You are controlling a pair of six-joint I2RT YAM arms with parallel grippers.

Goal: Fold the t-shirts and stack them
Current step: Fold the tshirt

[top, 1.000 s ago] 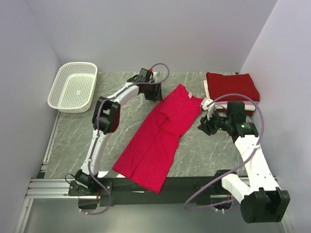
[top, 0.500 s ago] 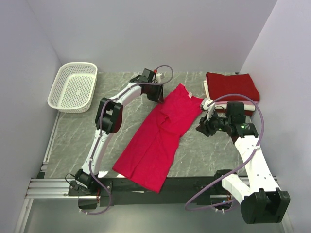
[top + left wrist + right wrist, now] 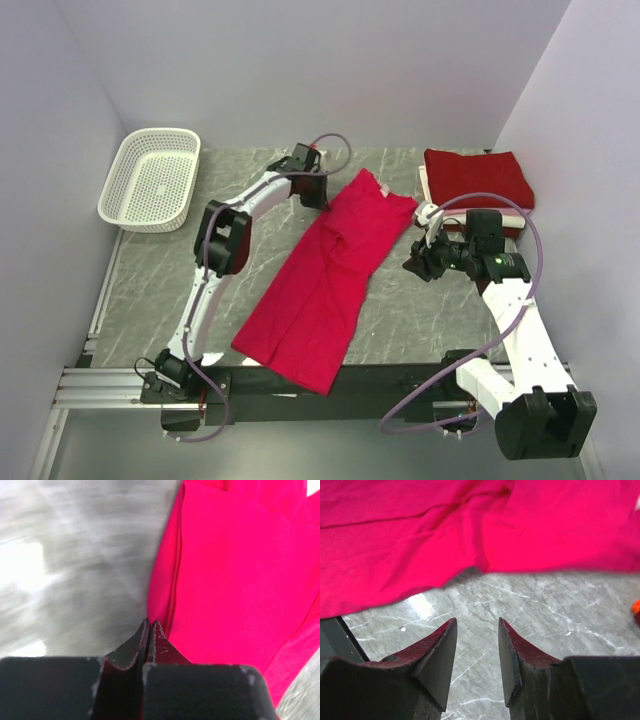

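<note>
The place is a small booth with pale lilac walls [image 3: 300,70] and a grey marbled table [image 3: 150,290]. Seen from above, a white lattice basket [image 3: 150,180] stands at the far left corner. The pinkish-red t-shirt [image 3: 325,285] lies flat and slanted across the middle of the table, its hem near the arm bases and its neck toward the far side. At the far right the crimson t-shirt [image 3: 478,178] lies folded on top of the white t-shirt [image 3: 423,183], of which only a thin edge shows. The left gripper [image 3: 318,195] is at the far left edge of the pinkish-red t-shirt, near the shoulder. The right gripper [image 3: 414,262] is well above the table, just beside the shirt's right edge.

In the left wrist view the picture is blurred. The fingers [image 3: 160,645] are pressed together and their tips meet right at the doubled edge of the pinkish-red t-shirt [image 3: 240,580], next to bare table [image 3: 75,580]. Whether cloth is pinched between them I cannot tell.

In the right wrist view the two fingers [image 3: 440,655] stand apart with nothing between them, over bare table [image 3: 545,620]. The pinkish-red t-shirt [image 3: 420,535] fills the upper part, a little ahead of the tips.
</note>
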